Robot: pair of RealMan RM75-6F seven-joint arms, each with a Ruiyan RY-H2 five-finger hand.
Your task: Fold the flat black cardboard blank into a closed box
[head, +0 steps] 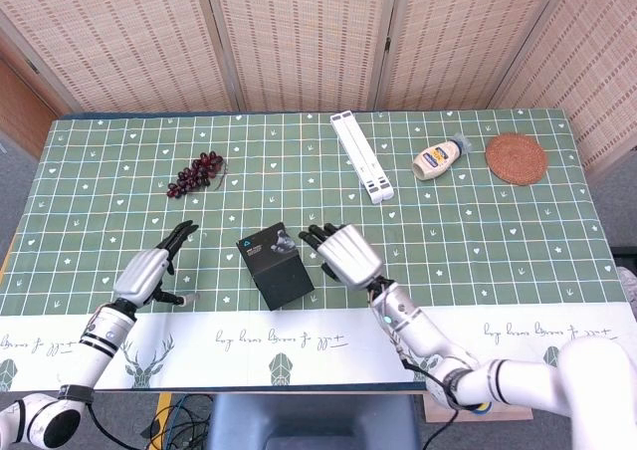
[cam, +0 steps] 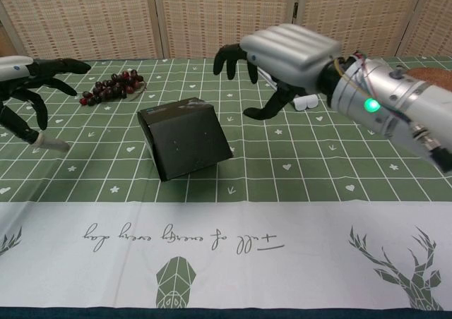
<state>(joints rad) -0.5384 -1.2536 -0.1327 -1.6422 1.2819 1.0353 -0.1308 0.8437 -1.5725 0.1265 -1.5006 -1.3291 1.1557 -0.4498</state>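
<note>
The black cardboard box (head: pixel 276 264) stands closed on the green cloth near the table's front, tilted a little; in the chest view the box (cam: pixel 186 140) shows its top and front faces. My right hand (head: pixel 345 254) hovers just right of it, fingers spread, holding nothing; in the chest view the right hand (cam: pixel 282 56) is raised above and to the right of the box. My left hand (head: pixel 151 270) is well left of the box, fingers apart and empty, and the left hand (cam: pixel 28 85) shows at the left edge of the chest view.
A bunch of dark grapes (head: pixel 196 174) lies at the back left. A white folding stand (head: pixel 361 155), a mayonnaise bottle (head: pixel 439 158) and a round woven coaster (head: pixel 517 158) sit along the back right. A white runner (cam: pixel 226 241) covers the table's front edge.
</note>
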